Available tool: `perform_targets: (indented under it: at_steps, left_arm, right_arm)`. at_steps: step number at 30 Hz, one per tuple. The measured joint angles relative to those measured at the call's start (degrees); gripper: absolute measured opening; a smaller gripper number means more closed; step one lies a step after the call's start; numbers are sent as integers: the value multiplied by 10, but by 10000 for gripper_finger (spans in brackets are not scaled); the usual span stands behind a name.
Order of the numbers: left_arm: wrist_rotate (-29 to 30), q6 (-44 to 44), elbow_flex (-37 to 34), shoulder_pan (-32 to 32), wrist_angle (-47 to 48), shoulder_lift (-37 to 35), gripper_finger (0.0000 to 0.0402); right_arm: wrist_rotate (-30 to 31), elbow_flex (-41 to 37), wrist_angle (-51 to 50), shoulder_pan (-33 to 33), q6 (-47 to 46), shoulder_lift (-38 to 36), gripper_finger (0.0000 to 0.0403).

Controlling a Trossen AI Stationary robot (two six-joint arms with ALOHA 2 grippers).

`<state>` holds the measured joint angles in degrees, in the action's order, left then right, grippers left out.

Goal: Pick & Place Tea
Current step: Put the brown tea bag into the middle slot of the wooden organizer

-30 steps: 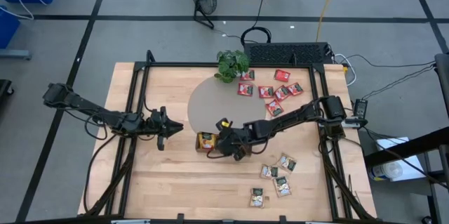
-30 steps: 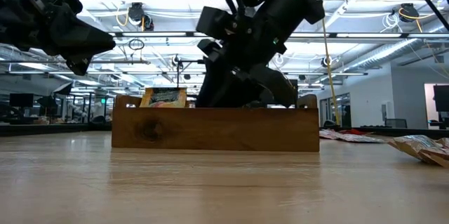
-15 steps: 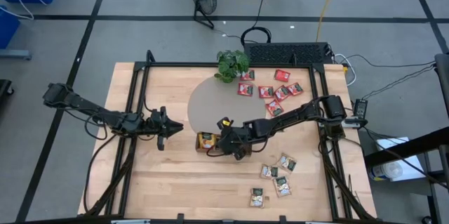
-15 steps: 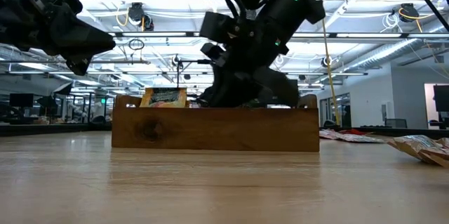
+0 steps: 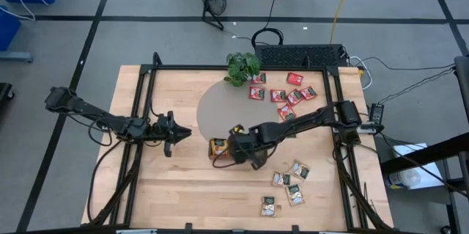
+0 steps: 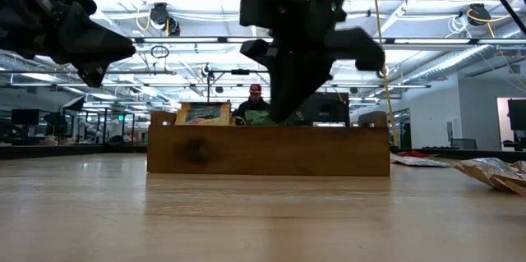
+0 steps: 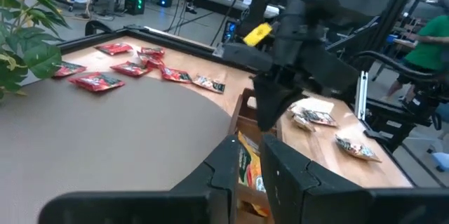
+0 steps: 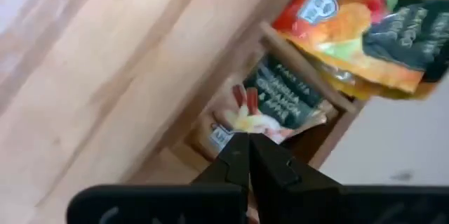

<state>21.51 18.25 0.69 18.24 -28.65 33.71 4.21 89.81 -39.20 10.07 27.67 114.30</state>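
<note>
Now | right gripper point(image 8: 247, 155) fingers closed, empty, above tray point(image 8: 298, 59) | left gripper point(image 7: 250, 171) fingers slightly apart, empty

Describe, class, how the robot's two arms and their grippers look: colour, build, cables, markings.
Both arms are black, slim and jointed. The left gripper ends in two dark, blocky fingers. A small yellow tag sits near the right gripper. Black cables trail from the right arm's base.
</note>
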Motion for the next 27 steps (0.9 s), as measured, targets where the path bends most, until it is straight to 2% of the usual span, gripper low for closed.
perform_targets:
  at_steps: [5,15,17,23,27]
  left_arm:
    - [0,0,0,0,3,0,63]
    - [0,0,0,0,1,0,63]
    - [0,0,0,0,1,0,63]
    - [0,0,0,0,2,0,62]
    - [0,0,0,0,1,0,63]
  right_arm:
    - [-18,81,-69,2,-12,49,0]
    - [-118,79,-68,-4,-58,77,0]
    - [-107,74,-64,-7,-59,77,0]
    - [-22,48,-50,-11,-74,77,0]
    - [-10,13,-21,-10,-90,74,0]
